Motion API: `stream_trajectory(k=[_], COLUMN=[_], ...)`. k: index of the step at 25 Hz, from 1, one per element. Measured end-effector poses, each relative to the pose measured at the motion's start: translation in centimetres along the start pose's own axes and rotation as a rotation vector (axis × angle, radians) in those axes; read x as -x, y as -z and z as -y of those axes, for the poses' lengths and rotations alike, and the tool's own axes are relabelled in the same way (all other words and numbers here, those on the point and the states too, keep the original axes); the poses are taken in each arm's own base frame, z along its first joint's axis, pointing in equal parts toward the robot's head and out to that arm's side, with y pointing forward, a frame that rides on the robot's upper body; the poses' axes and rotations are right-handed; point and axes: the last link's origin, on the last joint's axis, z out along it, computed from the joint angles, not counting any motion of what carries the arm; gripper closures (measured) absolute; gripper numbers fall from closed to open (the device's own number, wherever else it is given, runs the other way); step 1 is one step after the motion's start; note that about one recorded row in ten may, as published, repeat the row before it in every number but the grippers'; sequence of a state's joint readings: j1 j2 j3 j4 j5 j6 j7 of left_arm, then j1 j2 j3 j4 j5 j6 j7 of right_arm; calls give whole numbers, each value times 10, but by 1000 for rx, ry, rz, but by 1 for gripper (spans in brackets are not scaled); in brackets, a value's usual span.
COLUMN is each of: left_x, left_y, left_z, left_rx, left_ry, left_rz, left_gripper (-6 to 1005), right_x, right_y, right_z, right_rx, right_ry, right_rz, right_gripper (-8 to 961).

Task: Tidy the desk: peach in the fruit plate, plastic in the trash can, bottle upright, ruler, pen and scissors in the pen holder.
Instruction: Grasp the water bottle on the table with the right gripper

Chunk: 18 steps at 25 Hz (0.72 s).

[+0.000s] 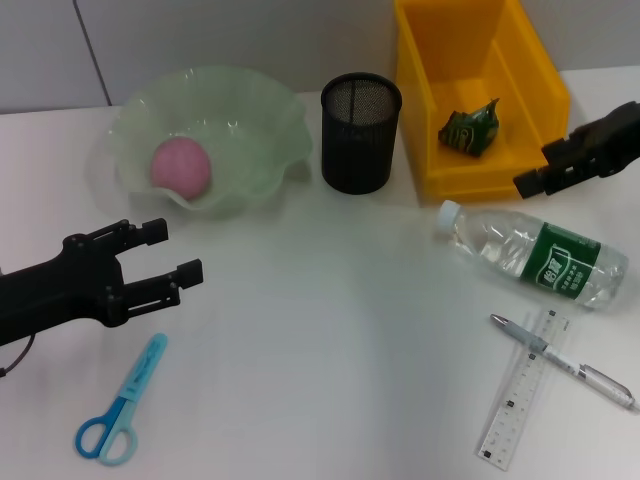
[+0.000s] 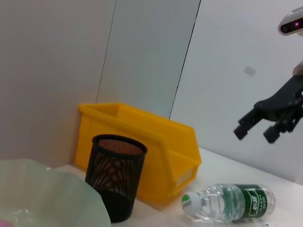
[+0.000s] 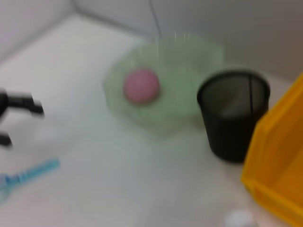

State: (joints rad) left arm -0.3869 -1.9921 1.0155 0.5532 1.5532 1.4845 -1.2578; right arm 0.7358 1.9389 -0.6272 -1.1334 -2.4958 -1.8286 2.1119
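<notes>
Tabletop (image 1: 330, 330): white, under both my arms, carrying everything.
Bin (image 1: 478, 90): yellow, just beside my right fingers, on their inner side; a crumpled green wrapper (image 1: 471, 130) lies on its floor.
Plate (image 1: 205, 135): pale green, wavy rim, beyond my left fingers; the pink peach (image 1: 181, 166) sits inside it.
Bottle (image 1: 530, 255): lying on its side just below my right fingers, white cap pointing toward the holder, green label up.
Holder (image 1: 360, 132): black mesh cup, upright between plate and bin, nothing visible inside.
Left gripper (image 1: 172, 252): my fingers are spread apart, holding nothing, hovering between plate and scissors.
Right gripper (image 1: 540, 168): above the bin's near corner; in the left wrist view my fingers (image 2: 242, 131) stand apart, nothing between them.
Ruler (image 1: 523, 388): clear, flat, well below my right fingers, past the bottle.
Pen (image 1: 563, 360): silver, lying crossed over the ruler.
Scissors (image 1: 122, 400): blue, closed, just below my left fingers, handles nearest me.
</notes>
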Motion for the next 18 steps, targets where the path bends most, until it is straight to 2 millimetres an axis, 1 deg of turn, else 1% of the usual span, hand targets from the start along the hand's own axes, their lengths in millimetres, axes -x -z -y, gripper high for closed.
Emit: stream_trajectory(k=[1,2,5,6,7,12,18], left_x=[0,-1,-2,-4,-4,-5,-7], left_y=[0,-1,-1,-2,-2,-5,-8], left_z=[0,2,3,5,5,7,7], left_rx=[0,-8,-17,-21,-21,-29,-33], left_ry=[0,-2,-3,-5,-5,-4,-7], left_rz=[0,-3,-3,-7,-7,-9,-15], left_gripper=[185,185,185,185,185,184,184], right_x=[7,7,15,17,17,18,19], right_y=[-4,-4,-11,-14,-14,-21,-32], right_z=[1,1,-1,-2,-2,2,3], right_rx=[-15,-15,-45,-69,-69,-135,-154], right_ry=[6,6,31,43,43,86,128], right_rz=[-89,-89,-205,-267,-267,-389,-440], right_gripper=[126,126,126,126,126,125,125])
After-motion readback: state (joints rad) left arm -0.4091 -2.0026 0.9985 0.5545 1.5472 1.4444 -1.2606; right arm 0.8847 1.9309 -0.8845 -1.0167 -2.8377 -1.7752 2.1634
